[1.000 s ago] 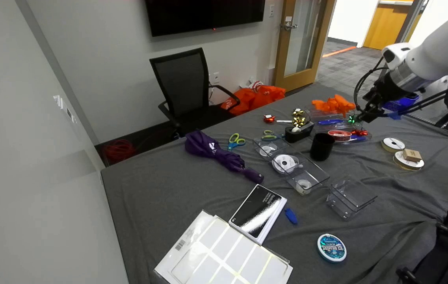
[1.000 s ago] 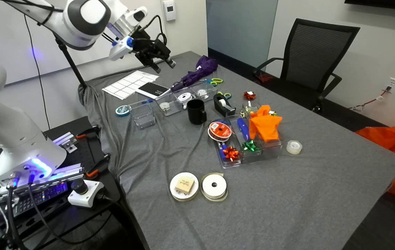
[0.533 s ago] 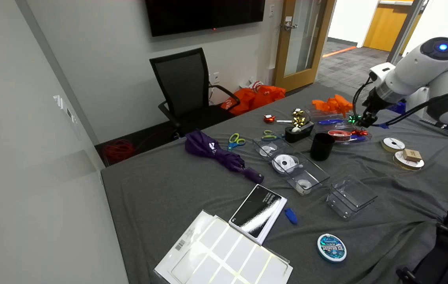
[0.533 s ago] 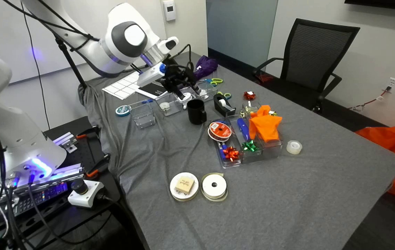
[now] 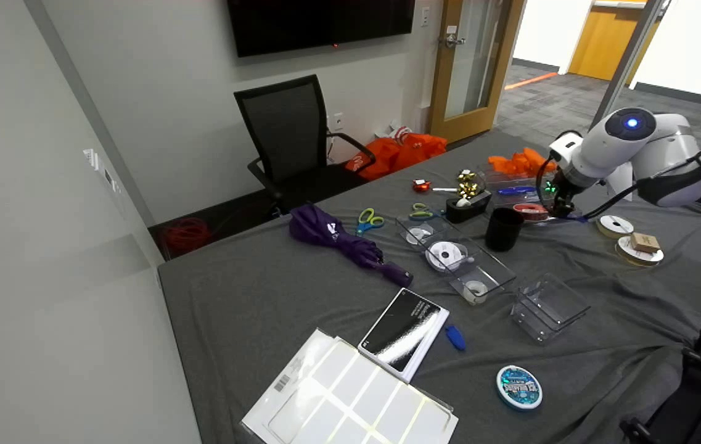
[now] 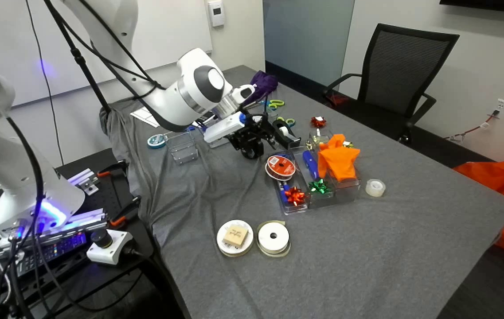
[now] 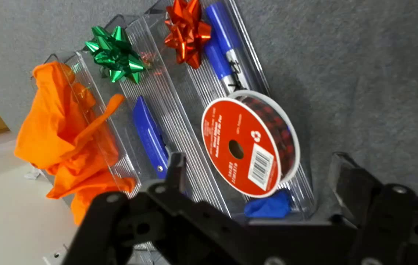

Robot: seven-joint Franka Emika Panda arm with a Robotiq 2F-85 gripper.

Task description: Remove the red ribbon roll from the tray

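Nearest in the wrist view, the gripper [image 7: 258, 159] stands with jaws wide apart; beyond it, the red ribbon roll [image 7: 250, 143] lies in the clear tray [image 7: 206, 85], with blue markers [image 7: 224, 31] and a red bow [image 7: 187, 35] farther along it

In an exterior view: fingers [image 5: 563, 207] hang near red ribbon roll [image 5: 530, 213]; black mug [image 5: 503, 230] stands nearby; purple umbrella [image 5: 355, 248] lies on table [image 5: 251, 296].

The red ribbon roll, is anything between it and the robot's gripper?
Nothing visible: in the wrist view, the gripper is open and the red ribbon roll shows its whole red face, with nothing lying over it.
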